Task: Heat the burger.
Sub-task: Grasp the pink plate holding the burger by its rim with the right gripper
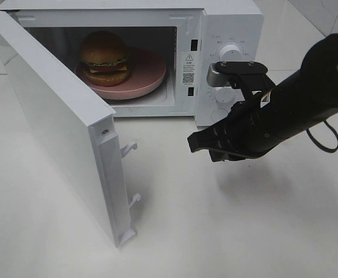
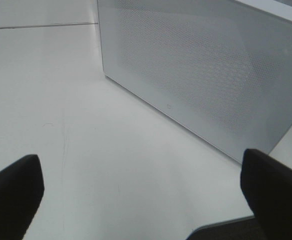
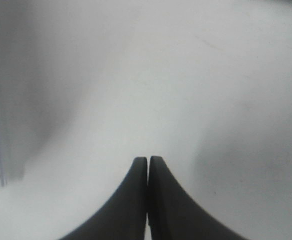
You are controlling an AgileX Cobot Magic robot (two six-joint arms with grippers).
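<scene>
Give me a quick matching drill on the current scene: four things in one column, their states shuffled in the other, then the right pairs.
Column one:
1. burger
2. microwave door
3. left gripper
4. right gripper

Column two:
A. shut, holding nothing
B. swung wide open
C. sitting on the pink plate
D. open, fingers far apart

Pairs: 1-C, 2-B, 3-D, 4-A.

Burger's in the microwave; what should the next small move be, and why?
Probably push the door shut with the left gripper: the burger sits on the plate inside, the door stands open, and that gripper faces its outer side. The shut right gripper is outside the microwave.
</scene>
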